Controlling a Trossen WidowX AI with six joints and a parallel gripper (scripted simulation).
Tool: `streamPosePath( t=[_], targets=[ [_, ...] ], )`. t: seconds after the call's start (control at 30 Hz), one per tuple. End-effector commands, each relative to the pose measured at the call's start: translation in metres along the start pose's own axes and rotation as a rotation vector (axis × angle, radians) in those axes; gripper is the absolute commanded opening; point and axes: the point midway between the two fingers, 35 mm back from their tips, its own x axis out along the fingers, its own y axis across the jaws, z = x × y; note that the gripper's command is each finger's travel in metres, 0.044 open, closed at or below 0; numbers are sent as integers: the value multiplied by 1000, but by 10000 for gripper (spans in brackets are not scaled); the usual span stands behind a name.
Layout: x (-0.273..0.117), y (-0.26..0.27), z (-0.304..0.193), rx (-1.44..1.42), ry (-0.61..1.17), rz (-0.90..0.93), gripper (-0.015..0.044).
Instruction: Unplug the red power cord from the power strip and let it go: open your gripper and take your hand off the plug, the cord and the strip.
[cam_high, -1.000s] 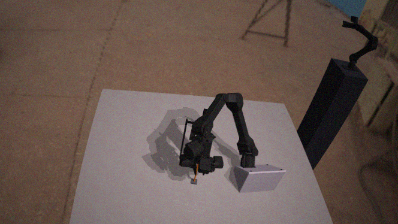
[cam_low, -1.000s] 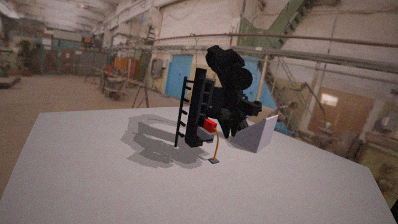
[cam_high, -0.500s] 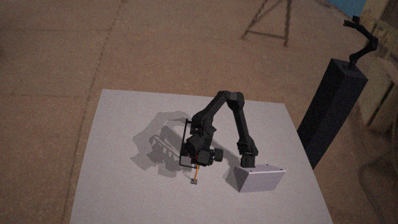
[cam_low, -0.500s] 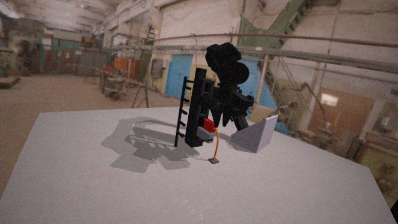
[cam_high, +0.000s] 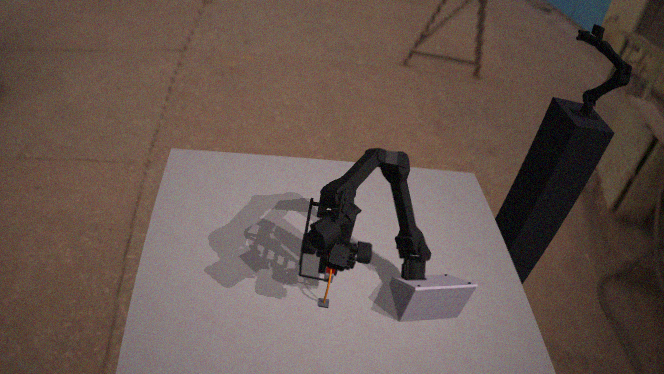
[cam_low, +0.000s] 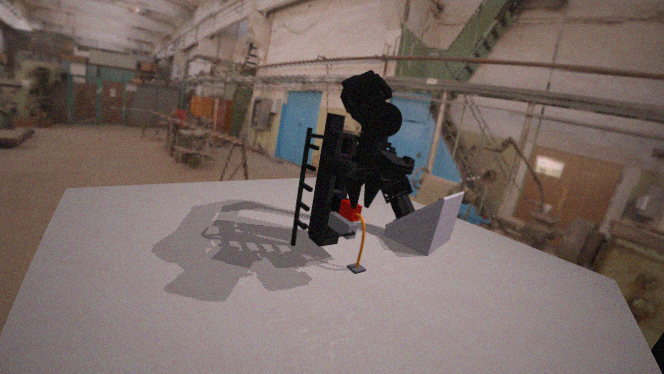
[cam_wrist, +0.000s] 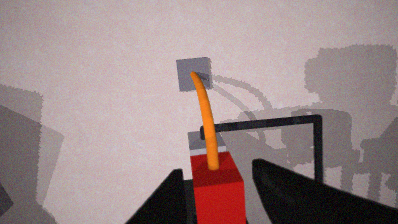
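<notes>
Gripper: fingers part-open, straddling red plug without clamping, positioned to pinch and pull. Plug seated in upright black power strip; orange cord arcs to far grey anchor block.

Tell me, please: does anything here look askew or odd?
Yes. The strip stands upright on end rather than lying flat, with the red plug in its side. The orange cord arcs down to a small grey block. The pincer straddles the plug, not closed.
</notes>
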Motion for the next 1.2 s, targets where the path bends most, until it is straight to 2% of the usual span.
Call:
streamPosePath(
  t=[0.0, 0.73, 0.87, 1.17],
  targets=[
    [0, 0, -8, -5, 4, -5, 160],
    [12, 0, -19, -5, 5, -5, 160],
    [10, 0, -18, 0, 2, 1, 55],
    [10, 0, -18, 0, 2, 1, 0]
  ],
)
